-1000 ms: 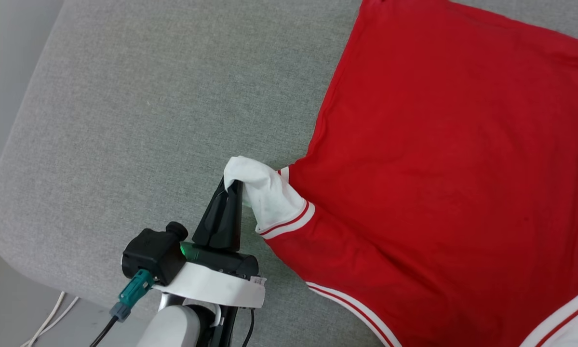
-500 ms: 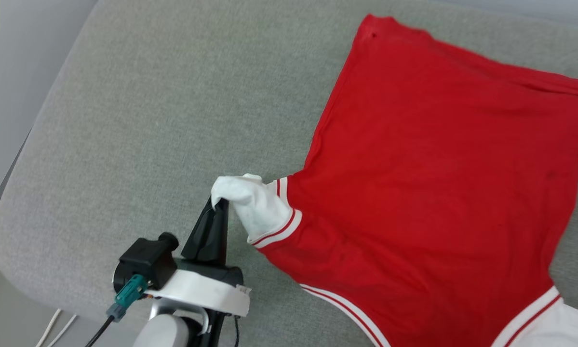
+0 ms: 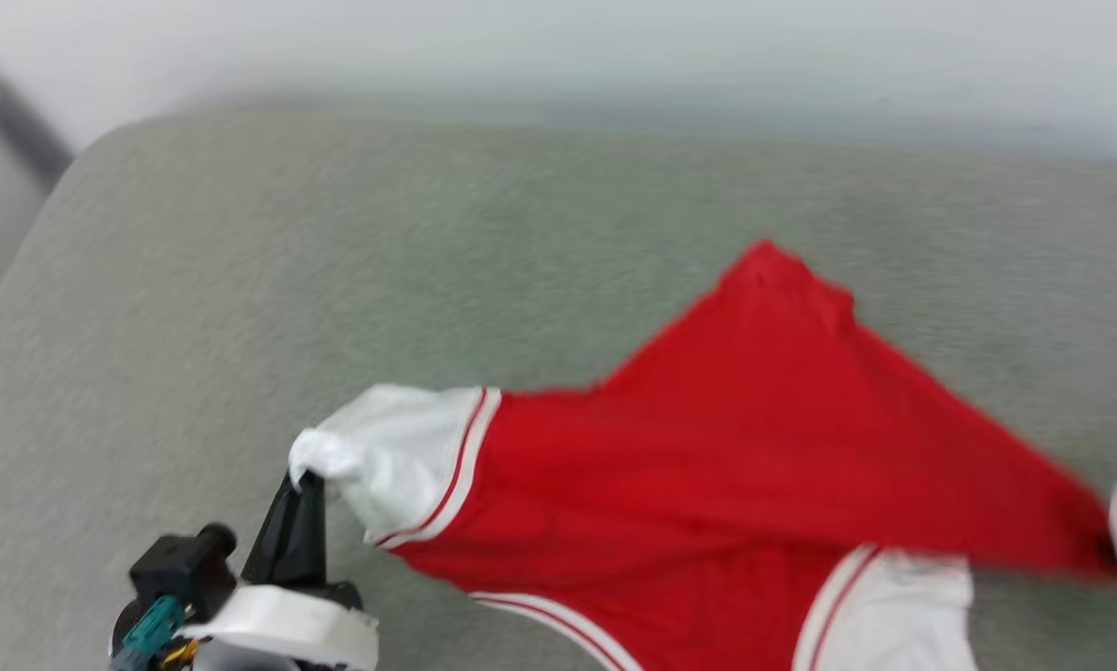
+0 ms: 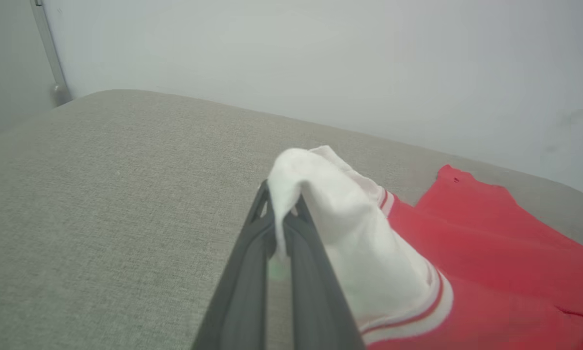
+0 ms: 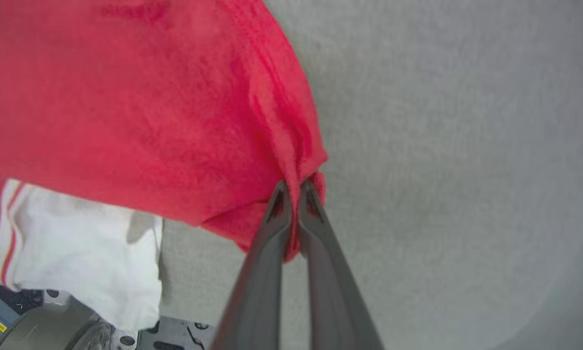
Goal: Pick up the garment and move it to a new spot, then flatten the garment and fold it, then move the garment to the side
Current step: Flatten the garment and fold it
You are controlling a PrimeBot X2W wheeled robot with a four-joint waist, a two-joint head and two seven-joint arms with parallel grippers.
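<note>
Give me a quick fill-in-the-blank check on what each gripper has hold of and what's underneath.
1. On the garment, the left gripper is shut on the tip of the ____ sleeve.
2. The right gripper is pinching a bunched edge of the garment's ____ fabric.
3. Beneath the garment is a ____ fabric cushion.

Missing words: white; red; grey
</note>
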